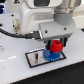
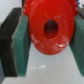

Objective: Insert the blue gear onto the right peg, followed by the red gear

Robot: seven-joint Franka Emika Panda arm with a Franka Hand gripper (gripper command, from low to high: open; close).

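Red gear [image 2: 49, 27]: clamped in my claw [image 1: 56, 41], one teal pad [image 2: 20, 45] on each side of its rim, its hole facing the wrist camera.
Blue gear [image 1: 52, 57]: lies flat on the plate [image 1: 35, 58], seemingly seated on the right peg, which I cannot see for the gears; so the first half of the task looks done to me.
Position: in the exterior view I hold the red gear right over the blue one, close or touching; I cannot tell which.
Step in hand: threading the red gear down the peg onto the blue.
Doing it well: I keep the gear level, centre its hole over the peg, and descend straight and slowly.
Release: I open only once it sits flat.
Risk: a tilted gear may jam on the peg.
Tabletop [image 1: 15, 70]: white, carries the plate.
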